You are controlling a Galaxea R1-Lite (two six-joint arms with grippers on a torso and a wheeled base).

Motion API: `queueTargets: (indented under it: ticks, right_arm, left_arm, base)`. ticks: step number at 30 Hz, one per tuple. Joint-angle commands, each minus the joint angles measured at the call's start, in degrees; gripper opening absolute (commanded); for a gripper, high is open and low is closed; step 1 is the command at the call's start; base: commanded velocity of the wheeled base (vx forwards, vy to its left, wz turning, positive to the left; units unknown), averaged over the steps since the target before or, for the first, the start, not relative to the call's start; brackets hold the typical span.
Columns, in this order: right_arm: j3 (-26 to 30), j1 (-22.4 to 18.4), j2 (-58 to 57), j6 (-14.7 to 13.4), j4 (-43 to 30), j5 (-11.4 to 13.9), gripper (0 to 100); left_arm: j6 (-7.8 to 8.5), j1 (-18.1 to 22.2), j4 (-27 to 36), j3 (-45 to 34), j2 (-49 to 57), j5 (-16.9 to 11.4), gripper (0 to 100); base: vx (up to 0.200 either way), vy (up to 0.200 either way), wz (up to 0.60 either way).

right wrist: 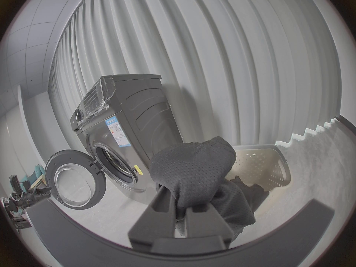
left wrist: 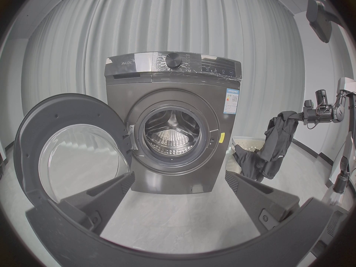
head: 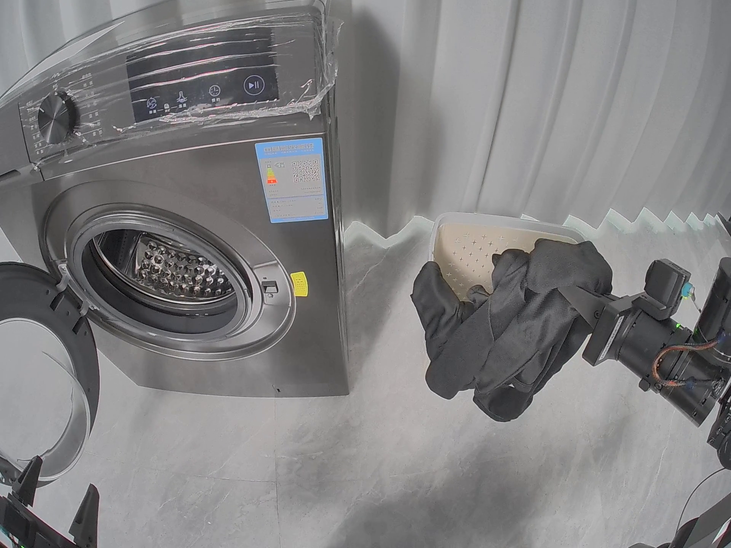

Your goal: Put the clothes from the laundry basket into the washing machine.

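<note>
A dark grey garment (head: 502,321) hangs in the air above the cream laundry basket (head: 472,251), its lower folds trailing over the basket's front. My right gripper (head: 582,298) is shut on the garment's upper edge, to the right of the washing machine (head: 198,192). In the right wrist view the garment (right wrist: 196,171) bulges over my closed fingers (right wrist: 159,208) with the basket (right wrist: 265,164) behind. The machine's drum (left wrist: 171,132) is open and its round door (left wrist: 70,145) is swung wide to the left. My left gripper (left wrist: 178,186) is open, low in front of the machine.
White curtains (head: 533,85) hang behind the machine and basket. The open door (head: 38,390) stands out over the floor near my left gripper (head: 53,500). Pale grey floor (head: 320,466) stretches between the machine and the basket.
</note>
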State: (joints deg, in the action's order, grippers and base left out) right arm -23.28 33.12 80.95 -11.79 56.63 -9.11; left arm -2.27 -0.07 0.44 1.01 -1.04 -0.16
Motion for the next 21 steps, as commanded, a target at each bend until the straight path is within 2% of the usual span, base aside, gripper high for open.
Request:
queueTargets:
  ticks: [1, 5, 8, 11, 21]
  right_arm:
    - [0.08, -0.51, 0.09, 0.01, 0.06, -0.39, 0]
    - [-0.53, -2.18, 0.44, 0.27, -0.73, -3.99, 0]
    - [-0.97, -2.62, 0.62, 0.27, -0.73, -5.48, 0]
    - [-1.24, -2.71, 0.88, 0.27, -0.73, -6.19, 0]
    - [-1.85, -3.33, 0.97, 0.27, -0.73, -6.27, 0]
  left_arm:
    - [-0.02, -0.01, 0.0, -0.92, 0.95, -0.02, 100]
    - [-0.02, -0.01, 0.0, -0.84, 0.95, -0.02, 100]
    - [-0.02, -0.01, 0.0, -0.92, 0.95, -0.02, 100]
    - [-0.02, -0.01, 0.0, -0.84, 0.95, -0.02, 100]
    - [-0.02, -0.01, 0.0, -0.84, 0.95, -0.02, 100]
  base:
    - [-0.2, 0.0, 0.0]
    - [-0.05, 0.0, 0.0]
    - [0.0, 0.0, 0.0]
    - [0.0, 0.0, 0.0]
    - [0.0, 0.2, 0.0]
